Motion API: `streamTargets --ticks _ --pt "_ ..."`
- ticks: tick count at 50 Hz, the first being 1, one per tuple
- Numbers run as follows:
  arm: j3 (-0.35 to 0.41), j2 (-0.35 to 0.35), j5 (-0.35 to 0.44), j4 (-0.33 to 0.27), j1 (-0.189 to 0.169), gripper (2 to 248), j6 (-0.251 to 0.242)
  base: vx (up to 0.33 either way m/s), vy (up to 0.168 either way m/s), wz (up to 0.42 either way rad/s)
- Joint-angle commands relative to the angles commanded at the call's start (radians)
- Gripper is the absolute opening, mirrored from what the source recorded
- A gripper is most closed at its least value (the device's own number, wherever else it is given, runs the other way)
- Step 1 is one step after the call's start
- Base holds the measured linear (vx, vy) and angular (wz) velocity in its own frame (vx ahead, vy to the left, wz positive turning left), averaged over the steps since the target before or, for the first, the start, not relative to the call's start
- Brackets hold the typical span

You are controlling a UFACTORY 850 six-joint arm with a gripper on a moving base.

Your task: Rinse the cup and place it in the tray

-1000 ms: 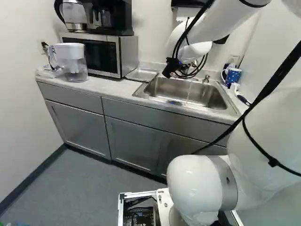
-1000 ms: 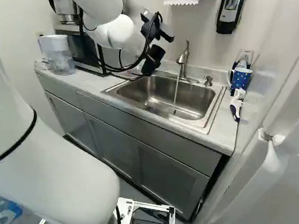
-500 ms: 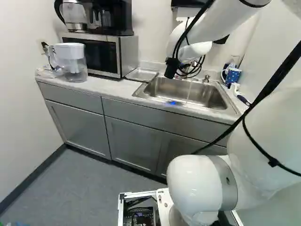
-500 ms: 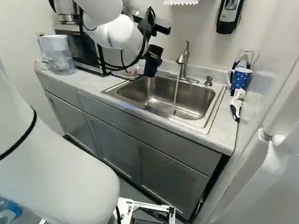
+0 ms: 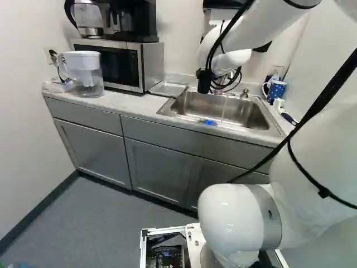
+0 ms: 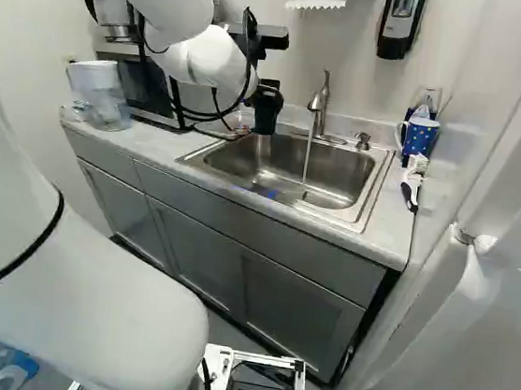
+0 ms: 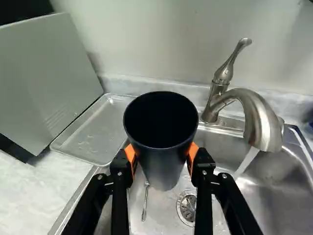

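My gripper (image 6: 251,100) is over the sink's left part in the right base view, with the black cup (image 6: 266,113) in it. In the wrist view, the gripper (image 7: 162,155) is shut on the black cup (image 7: 164,169), an orange pad against each side. The cup stands about upright, its dark open mouth showing. Water runs from the faucet (image 7: 259,122) into the sink beside the cup, without touching it. Beyond the cup, on the counter between sink and microwave, lies the shallow metal tray (image 7: 88,139), its visible part bare.
The steel sink (image 6: 337,180) has a drain (image 7: 187,208) and a spoon-like utensil (image 7: 145,203). A microwave (image 5: 120,64) and a water pitcher (image 5: 86,72) stand left of the tray. A blue dotted mug (image 6: 419,138) and a brush (image 6: 413,179) are right of the sink.
The gripper has turned, bringing the held cup from tilted to about upright, still over the sink's left side. The base has stayed put, and the water keeps running.
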Motion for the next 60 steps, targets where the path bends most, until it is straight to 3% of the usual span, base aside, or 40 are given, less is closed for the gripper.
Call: streamTargets --ticks 18,60 --pt "-0.014 -0.008 0.0 0.0 0.008 121 0.0 0.0 0.0 0.0" --pt "-0.122 -0.061 0.0 0.0 0.139 121 0.0 0.0 0.0 0.0"
